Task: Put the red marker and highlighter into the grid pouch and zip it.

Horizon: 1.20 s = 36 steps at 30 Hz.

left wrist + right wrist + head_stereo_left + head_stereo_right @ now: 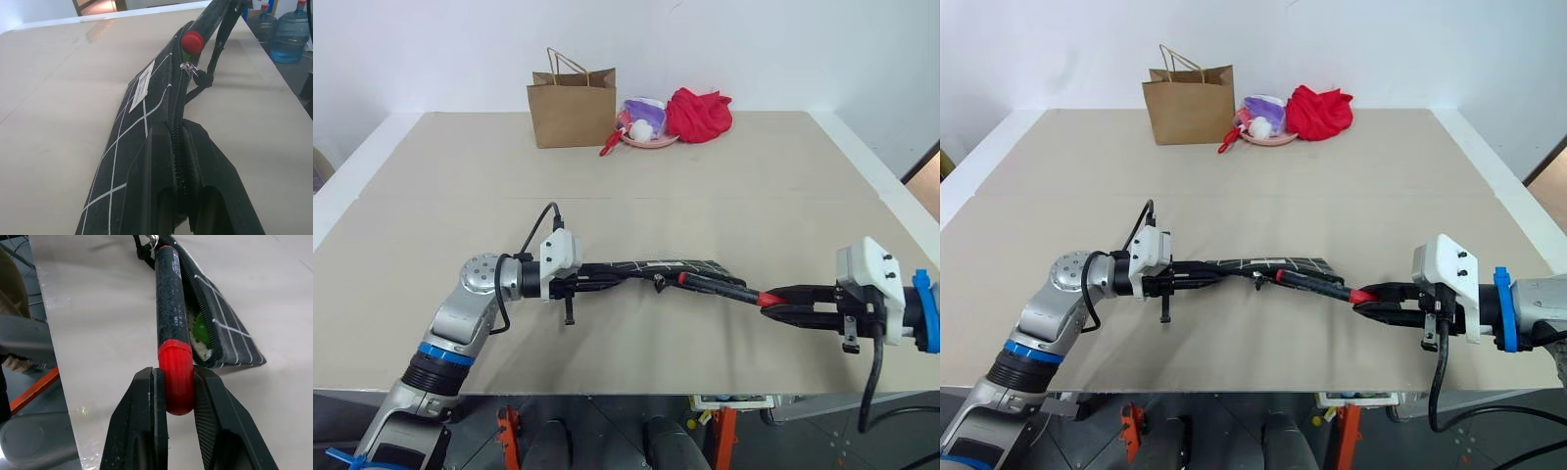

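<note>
The right pincer (783, 300) pinches the light, rigid, slippery red marker (172, 325) by its red end, tip entering the limp grid pouch (146, 103), which the left pincer (597, 280) clamps by its zipper edge above the table (705, 176).

Cloth, plastic and paper on a smooth matt bench (636, 157)

The grid pouch (132, 142) is woven black cloth; the red marker (173, 333) has a glossy red plastic end and speckled black body; the brown bag (572, 106), at the far edge, is matt paper.
</note>
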Each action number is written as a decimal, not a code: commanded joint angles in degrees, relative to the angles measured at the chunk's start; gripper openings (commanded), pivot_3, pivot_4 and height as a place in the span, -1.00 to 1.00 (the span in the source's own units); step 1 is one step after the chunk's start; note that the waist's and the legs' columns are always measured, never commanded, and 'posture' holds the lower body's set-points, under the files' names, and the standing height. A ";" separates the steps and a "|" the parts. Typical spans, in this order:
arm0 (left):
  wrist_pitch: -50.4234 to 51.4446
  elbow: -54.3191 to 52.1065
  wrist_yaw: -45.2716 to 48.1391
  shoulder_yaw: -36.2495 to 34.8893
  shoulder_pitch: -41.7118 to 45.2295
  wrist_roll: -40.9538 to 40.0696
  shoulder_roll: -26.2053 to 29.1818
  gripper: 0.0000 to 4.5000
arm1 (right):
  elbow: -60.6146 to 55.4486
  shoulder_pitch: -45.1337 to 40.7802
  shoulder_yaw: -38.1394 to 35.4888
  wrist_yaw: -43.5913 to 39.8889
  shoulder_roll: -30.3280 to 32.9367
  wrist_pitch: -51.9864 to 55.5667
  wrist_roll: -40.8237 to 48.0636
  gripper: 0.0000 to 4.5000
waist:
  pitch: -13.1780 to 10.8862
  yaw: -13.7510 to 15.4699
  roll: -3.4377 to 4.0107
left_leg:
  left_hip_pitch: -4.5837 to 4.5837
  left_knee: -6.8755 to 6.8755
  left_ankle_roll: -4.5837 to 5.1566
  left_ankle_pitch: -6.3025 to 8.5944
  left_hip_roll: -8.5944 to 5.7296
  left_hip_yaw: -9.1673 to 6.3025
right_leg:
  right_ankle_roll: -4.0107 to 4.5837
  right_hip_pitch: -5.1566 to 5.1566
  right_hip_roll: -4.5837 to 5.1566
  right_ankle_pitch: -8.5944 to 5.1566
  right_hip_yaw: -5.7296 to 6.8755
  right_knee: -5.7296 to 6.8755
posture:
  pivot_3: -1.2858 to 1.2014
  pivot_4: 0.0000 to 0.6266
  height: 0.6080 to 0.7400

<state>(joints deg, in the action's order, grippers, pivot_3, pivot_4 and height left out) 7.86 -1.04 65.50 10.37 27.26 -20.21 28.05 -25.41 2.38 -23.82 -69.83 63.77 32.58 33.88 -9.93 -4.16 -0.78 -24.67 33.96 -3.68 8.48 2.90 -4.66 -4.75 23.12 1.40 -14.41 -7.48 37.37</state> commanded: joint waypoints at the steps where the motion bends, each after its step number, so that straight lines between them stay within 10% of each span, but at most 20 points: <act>1: -0.16 -1.99 -0.37 -1.23 0.07 -0.54 0.19 -1.00 | -1.22 -0.47 0.35 0.80 0.73 0.76 0.01 -0.80 | 0.00 -0.01 0.00 | 0.00 0.00 0.00 0.00 0.00 0.00 | 0.00 0.00 0.00 0.00 0.00 0.00 | 0.03 -0.52 1.00; 36: 1.23 -4.68 -2.67 -0.71 -1.68 -0.81 -0.75 -1.00 | 3.88 -26.55 23.31 10.93 -4.49 15.15 -0.15 -0.80 | 0.00 -0.10 0.00 | -0.01 0.00 0.00 0.00 0.00 0.01 | 0.01 0.04 0.00 0.02 -0.01 0.00 | 0.03 -0.52 1.00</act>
<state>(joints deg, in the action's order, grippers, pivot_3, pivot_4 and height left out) 9.26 -3.51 62.89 10.38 25.35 -20.26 27.43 -21.37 -22.52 0.23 -59.34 59.67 47.42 33.42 -9.93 -4.26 -0.78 -24.68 33.96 -3.68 8.48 2.90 -4.65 -4.74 23.16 1.40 -14.38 -7.49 37.37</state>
